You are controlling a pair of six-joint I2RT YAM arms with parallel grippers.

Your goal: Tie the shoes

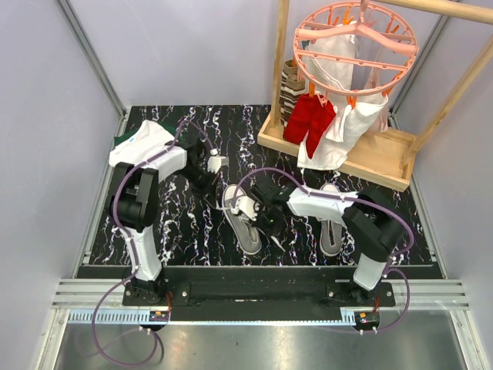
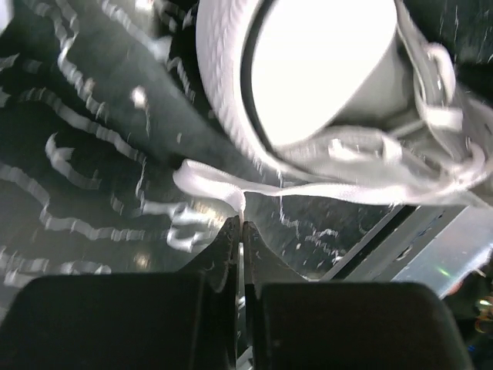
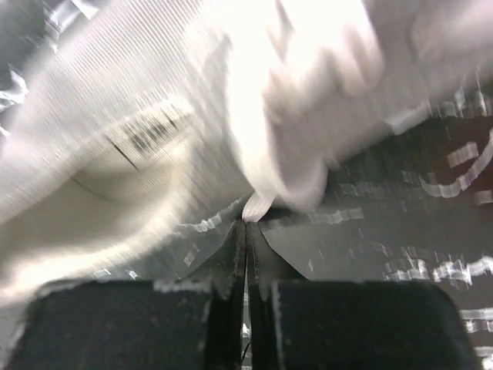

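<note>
Two grey sneakers with white laces lie on the black marbled table: one shoe (image 1: 245, 230) in the middle and the other (image 1: 331, 231) to its right, partly under my right arm. My left gripper (image 1: 219, 187) is at the far end of the middle shoe, shut on a white lace (image 2: 231, 185) that runs past the shoe's white toe cap (image 2: 308, 69) to the eyelets. My right gripper (image 1: 266, 219) is at the right side of the same shoe, shut on another white lace (image 3: 258, 204), with the shoe (image 3: 115, 154) blurred close above it.
A wooden drying rack base (image 1: 339, 150) stands at the back right, with a pink round hanger (image 1: 354, 42) holding red and white clothes. A folded white and green cloth (image 1: 123, 141) lies at the back left. A black rail (image 1: 254, 281) runs along the front edge.
</note>
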